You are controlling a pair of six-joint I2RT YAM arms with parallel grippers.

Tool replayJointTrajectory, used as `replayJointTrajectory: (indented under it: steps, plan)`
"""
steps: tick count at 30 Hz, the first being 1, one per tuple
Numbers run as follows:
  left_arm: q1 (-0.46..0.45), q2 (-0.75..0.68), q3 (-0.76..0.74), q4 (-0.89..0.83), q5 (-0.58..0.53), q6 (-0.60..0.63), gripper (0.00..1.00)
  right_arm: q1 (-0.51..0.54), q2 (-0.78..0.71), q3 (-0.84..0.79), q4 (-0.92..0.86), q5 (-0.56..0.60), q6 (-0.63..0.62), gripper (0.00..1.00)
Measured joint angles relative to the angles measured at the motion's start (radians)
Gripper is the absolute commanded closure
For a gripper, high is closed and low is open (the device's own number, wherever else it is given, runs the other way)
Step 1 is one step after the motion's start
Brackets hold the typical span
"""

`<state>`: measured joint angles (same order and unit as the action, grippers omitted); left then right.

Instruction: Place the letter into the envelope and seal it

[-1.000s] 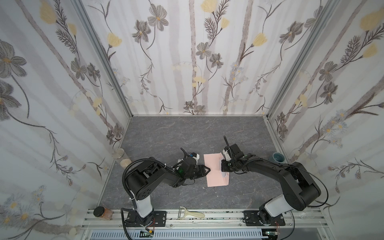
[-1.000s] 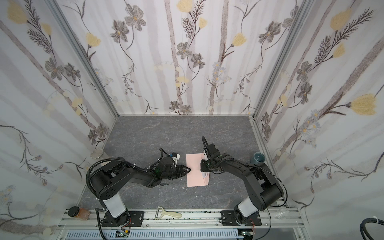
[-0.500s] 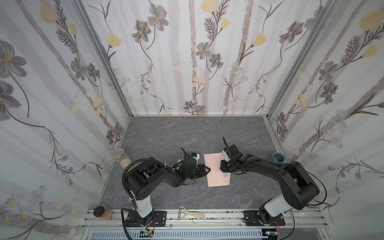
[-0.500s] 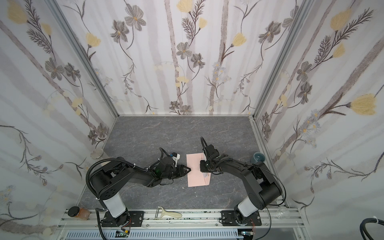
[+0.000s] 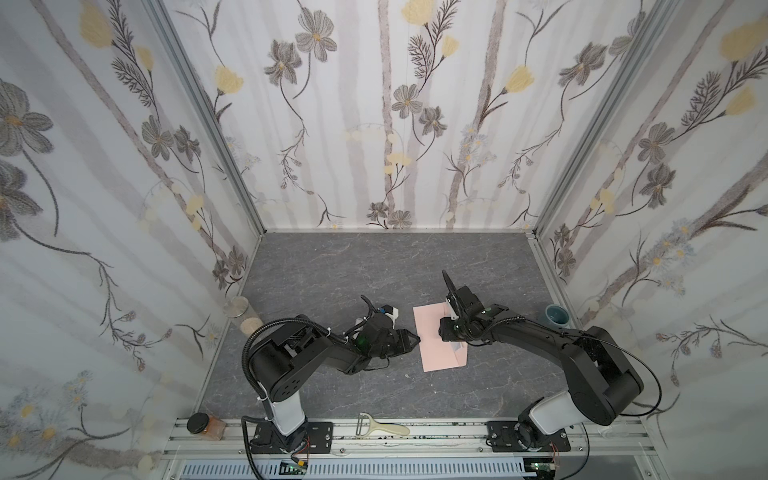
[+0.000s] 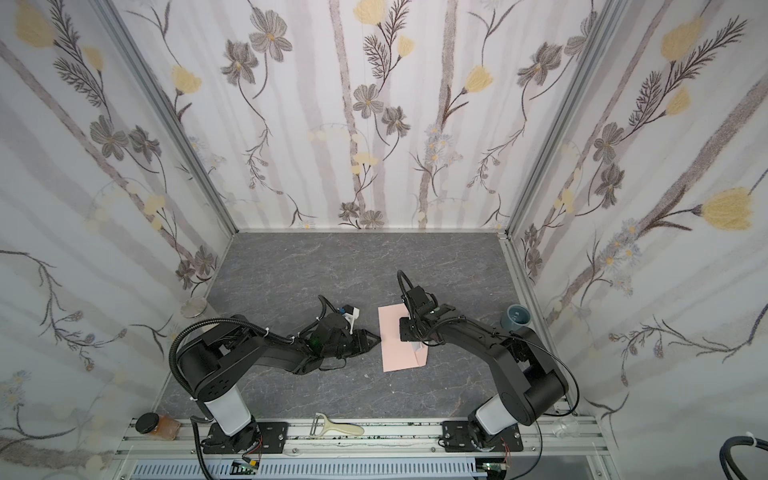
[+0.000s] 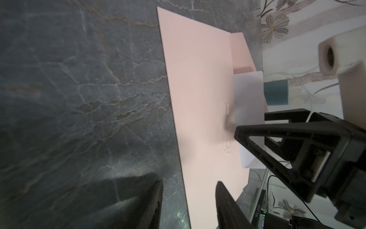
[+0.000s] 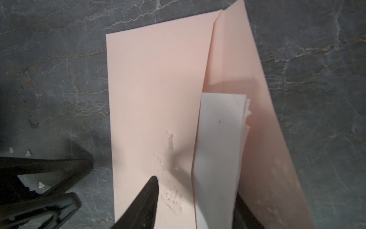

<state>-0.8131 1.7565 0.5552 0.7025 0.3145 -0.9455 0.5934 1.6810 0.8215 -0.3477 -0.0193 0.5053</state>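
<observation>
The pink envelope (image 5: 434, 343) (image 6: 395, 345) lies flat on the grey table, its flap (image 8: 255, 83) folded open on the right side. The white folded letter (image 8: 219, 138) (image 7: 247, 99) (image 5: 460, 348) sticks partly out of the envelope's mouth. My right gripper (image 8: 196, 186) (image 5: 451, 337) (image 6: 411, 336) stands open over it, one finger on the envelope's body (image 8: 154, 79) and the other past the letter, above the flap. My left gripper (image 7: 189, 181) (image 5: 415, 338) (image 6: 376, 334) is open astride the envelope's (image 7: 198, 79) left edge.
A teal cup (image 5: 557, 314) (image 6: 516, 316) stands by the right wall. A glass jar with a metal lid (image 5: 237, 307) is at the left wall. A peeler (image 5: 382, 428) and an orange-filled jar (image 5: 203, 426) lie on the front rail. White smears (image 8: 168, 150) mark the envelope.
My right gripper has opened and let go of the letter, which stays in the envelope's mouth. The left gripper has hardly moved, but the envelope has shifted slightly right and turned a little.
</observation>
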Motion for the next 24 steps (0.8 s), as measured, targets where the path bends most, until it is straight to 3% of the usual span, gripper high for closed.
replayJointTrajectory:
  steps: [15,24]
  plan:
    - [-0.016,0.056,0.109,-0.011,0.027,0.030,0.56,0.022,0.015,0.000,0.001,-0.014,0.018,0.54]
    - [-0.017,0.121,0.121,0.026,0.034,0.023,0.57,0.023,0.019,0.006,0.000,-0.008,0.018,0.46]
